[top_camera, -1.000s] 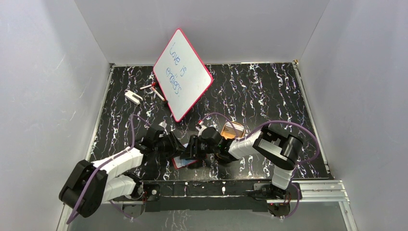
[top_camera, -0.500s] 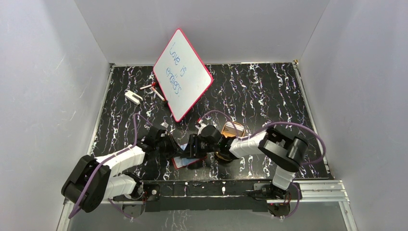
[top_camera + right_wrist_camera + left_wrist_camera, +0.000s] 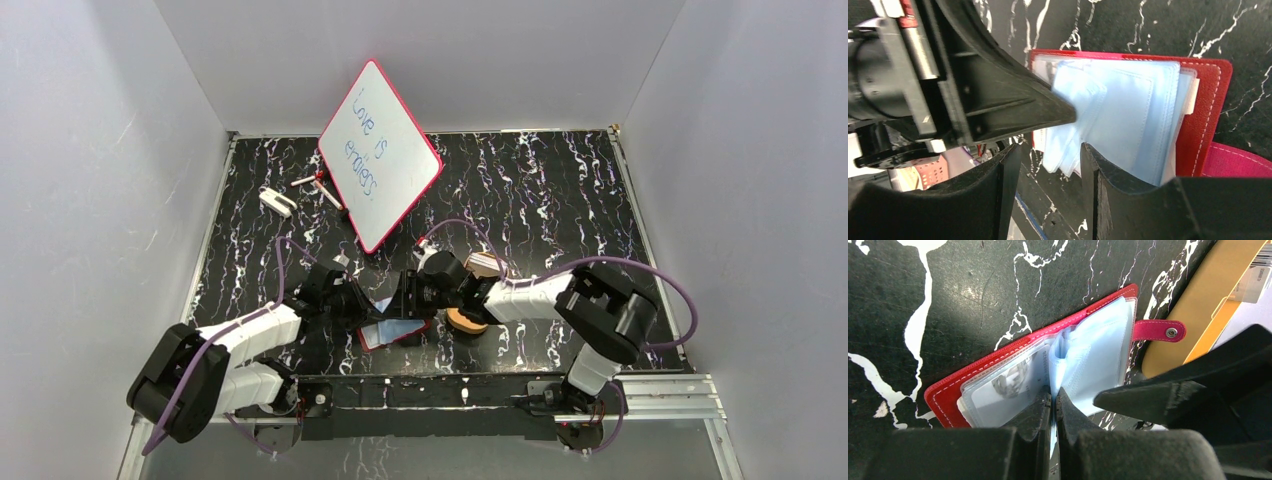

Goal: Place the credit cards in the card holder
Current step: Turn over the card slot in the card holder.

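Note:
The red card holder (image 3: 393,331) lies open on the black marbled table near the front edge, its bluish clear sleeves fanned up. My left gripper (image 3: 1053,397) is shut on the edge of one sleeve. A pale card (image 3: 1008,385) shows inside a sleeve on the left half of the card holder (image 3: 948,390). The snap tab (image 3: 1160,331) points toward the tray. My right gripper (image 3: 1048,165) is open and empty, its right finger (image 3: 1090,165) lying against the sleeves (image 3: 1128,115). Another pale card (image 3: 1255,275) with a barcode lies on the orange-tan tray (image 3: 1198,305).
The orange-tan tray (image 3: 466,320) sits just right of the card holder, partly under my right arm. The red-framed whiteboard (image 3: 380,155) leans at the back. Markers (image 3: 318,185) and a small white object (image 3: 276,200) lie at the back left.
My right gripper has drawn back slightly from the card holder, and the arm's elbow swung right. More of the bluish sleeves and the tray's near end now show. The left gripper stays put.

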Motion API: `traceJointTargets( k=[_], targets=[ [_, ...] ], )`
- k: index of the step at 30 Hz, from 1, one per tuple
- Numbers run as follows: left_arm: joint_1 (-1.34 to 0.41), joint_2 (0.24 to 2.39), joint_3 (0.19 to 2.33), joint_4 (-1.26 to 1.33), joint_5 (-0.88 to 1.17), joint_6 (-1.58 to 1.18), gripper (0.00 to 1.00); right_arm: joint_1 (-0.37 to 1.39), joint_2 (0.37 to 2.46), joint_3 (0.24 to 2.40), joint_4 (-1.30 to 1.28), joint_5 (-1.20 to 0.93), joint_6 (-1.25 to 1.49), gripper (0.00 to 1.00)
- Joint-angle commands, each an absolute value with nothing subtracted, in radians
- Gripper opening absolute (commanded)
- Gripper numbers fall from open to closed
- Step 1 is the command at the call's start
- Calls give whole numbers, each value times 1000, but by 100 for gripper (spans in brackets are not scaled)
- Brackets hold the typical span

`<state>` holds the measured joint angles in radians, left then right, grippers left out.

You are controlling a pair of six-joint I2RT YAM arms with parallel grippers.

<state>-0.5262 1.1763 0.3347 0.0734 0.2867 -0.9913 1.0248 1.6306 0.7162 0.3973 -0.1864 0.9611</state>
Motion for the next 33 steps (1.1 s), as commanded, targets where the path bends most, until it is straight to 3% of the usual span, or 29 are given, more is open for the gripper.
traceJointTargets(
  k=[1, 22, 28, 33],
  targets=[
    [-532, 1163, 300, -31, 259, -983, 0, 1027, 1681, 761, 435, -232, 953, 56],
    [-532, 1105, 294, -44, 264, -1001, 4, 1035, 1795, 784, 556, -343, 999, 54],
    [-531, 1029, 322, -130, 226, -1002, 23, 1040, 1793, 788, 586, -362, 1007, 54],
    [-531, 960, 353, -223, 166, -1006, 32, 1047, 1794, 802, 592, -368, 1002, 54]
  ],
)
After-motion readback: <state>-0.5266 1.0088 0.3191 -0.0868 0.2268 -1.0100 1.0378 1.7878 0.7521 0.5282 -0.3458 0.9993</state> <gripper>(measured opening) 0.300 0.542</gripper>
